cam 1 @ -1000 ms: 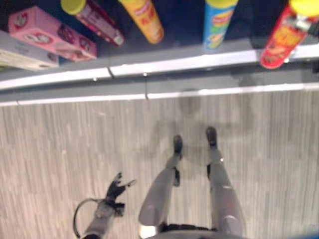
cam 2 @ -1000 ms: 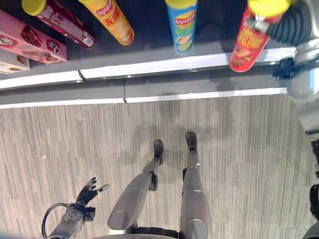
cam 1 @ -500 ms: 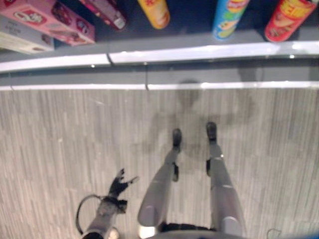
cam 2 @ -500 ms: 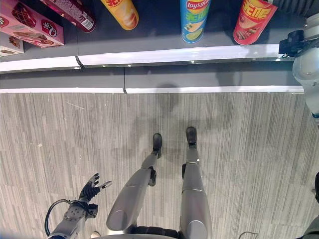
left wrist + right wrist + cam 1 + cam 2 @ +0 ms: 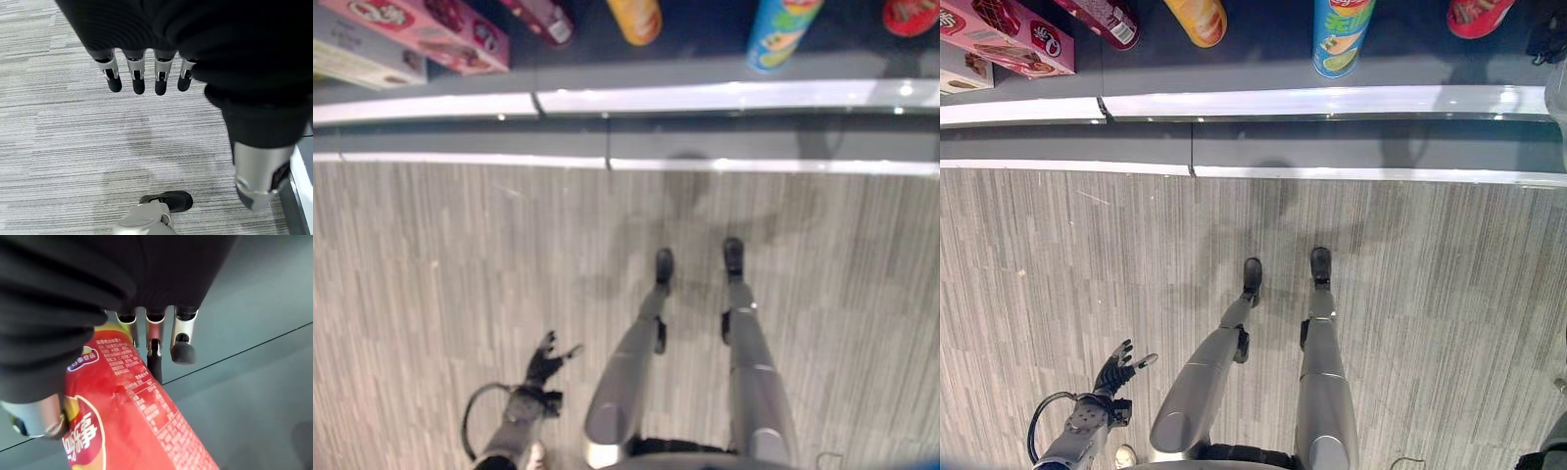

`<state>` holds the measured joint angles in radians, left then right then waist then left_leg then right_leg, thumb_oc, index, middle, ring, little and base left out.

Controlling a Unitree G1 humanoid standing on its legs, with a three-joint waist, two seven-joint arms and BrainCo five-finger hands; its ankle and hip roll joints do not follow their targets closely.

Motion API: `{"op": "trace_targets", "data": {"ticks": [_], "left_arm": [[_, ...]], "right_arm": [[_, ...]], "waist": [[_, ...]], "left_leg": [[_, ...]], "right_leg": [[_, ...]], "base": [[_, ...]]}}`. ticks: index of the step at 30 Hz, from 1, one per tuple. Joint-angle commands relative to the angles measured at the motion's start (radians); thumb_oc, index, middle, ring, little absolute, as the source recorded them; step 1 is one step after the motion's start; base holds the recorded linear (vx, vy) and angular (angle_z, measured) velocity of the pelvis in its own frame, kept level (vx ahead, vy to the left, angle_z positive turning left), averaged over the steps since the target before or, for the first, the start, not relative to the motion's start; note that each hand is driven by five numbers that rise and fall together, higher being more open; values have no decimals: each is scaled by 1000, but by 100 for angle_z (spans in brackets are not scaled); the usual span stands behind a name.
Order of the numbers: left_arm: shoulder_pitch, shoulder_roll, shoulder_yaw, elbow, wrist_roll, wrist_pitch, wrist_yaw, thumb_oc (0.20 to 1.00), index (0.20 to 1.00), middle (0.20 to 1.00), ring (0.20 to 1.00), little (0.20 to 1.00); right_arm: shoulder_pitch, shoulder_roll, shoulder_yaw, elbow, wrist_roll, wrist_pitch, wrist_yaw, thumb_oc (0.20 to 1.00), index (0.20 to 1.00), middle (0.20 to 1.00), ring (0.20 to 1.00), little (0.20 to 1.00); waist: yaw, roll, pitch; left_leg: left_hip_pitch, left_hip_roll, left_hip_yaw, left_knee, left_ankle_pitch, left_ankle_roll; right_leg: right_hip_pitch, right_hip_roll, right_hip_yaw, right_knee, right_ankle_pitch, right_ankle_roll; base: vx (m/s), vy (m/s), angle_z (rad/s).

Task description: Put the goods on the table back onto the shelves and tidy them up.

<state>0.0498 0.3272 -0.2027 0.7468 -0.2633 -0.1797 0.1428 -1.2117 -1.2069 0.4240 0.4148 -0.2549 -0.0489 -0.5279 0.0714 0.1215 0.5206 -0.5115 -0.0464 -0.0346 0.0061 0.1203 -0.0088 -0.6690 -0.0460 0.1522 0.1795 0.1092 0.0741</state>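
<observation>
1. The red crisp can [image 5: 142,421] is in the right hand [image 5: 63,323], seen from very close in the right wrist view; fingers [image 5: 182,340] extend past its far side and the thumb [image 5: 36,418] sits against its near side, so the hand looks wrapped around the tube over the dark grey shelf [image 5: 254,333].
2. In the right eye view the can's end [image 5: 1477,15] shows at about 1 o'clock, on the shelf board behind the white shelf edge [image 5: 1332,102].
3. Along the same shelf, from 1 toward 10 o'clock: a blue crisp can [image 5: 1344,37], a yellow crisp can [image 5: 1198,17], a dark red crisp can [image 5: 1107,17] and a pink box [image 5: 1001,31], each apart from its neighbours.
4. The left hand [image 5: 1119,367] hangs at about 7 o'clock over the grey striped floor [image 5: 1058,264], fingers [image 5: 137,73] straight and slack, holding nothing.
5. Handling, as a judgement: the can is probably a light, stiff cardboard tube with a smooth printed skin, so it may slip or roll, and hard squeezing could dent it. A hold around the middle of the tube seems best, and it should be set upright and steady before the hand lets go.
</observation>
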Motion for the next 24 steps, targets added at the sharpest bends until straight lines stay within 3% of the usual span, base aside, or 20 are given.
{"op": "trace_targets", "data": {"ticks": [1, 14, 24], "left_arm": [[26, 48, -27, 20, -26, -12, 20, 1000, 1000, 1000, 1000, 1000], [5, 21, -52, 31, -30, -7, 31, 1000, 1000, 1000, 1000, 1000], [-6, 12, -52, 37, -20, -5, 42, 1000, 1000, 1000, 1000, 1000]], "right_arm": [[-94, -32, 12, -15, 10, -2, -82, 200, 200, 200, 200, 200], [29, 87, -156, -20, 75, -10, -153, 200, 200, 200, 200, 200], [82, 92, -187, -39, 39, 8, -163, 200, 200, 200, 200, 200]], "waist": [[9, -6, -37], [13, 27, -33], [4, 38, -26]], "left_leg": [[-81, 5, -54, 74, -68, -67], [-87, -7, -54, 80, -71, -66], [-92, -11, -45, 87, -74, -67]], "right_leg": [[30, -50, 24, -11, -104, 60], [23, -55, 17, -4, -108, 61], [13, -59, 16, 2, -106, 62]], "base": [[13, 9, 3], [5, 3, 2], [0, 1, 0]]}}
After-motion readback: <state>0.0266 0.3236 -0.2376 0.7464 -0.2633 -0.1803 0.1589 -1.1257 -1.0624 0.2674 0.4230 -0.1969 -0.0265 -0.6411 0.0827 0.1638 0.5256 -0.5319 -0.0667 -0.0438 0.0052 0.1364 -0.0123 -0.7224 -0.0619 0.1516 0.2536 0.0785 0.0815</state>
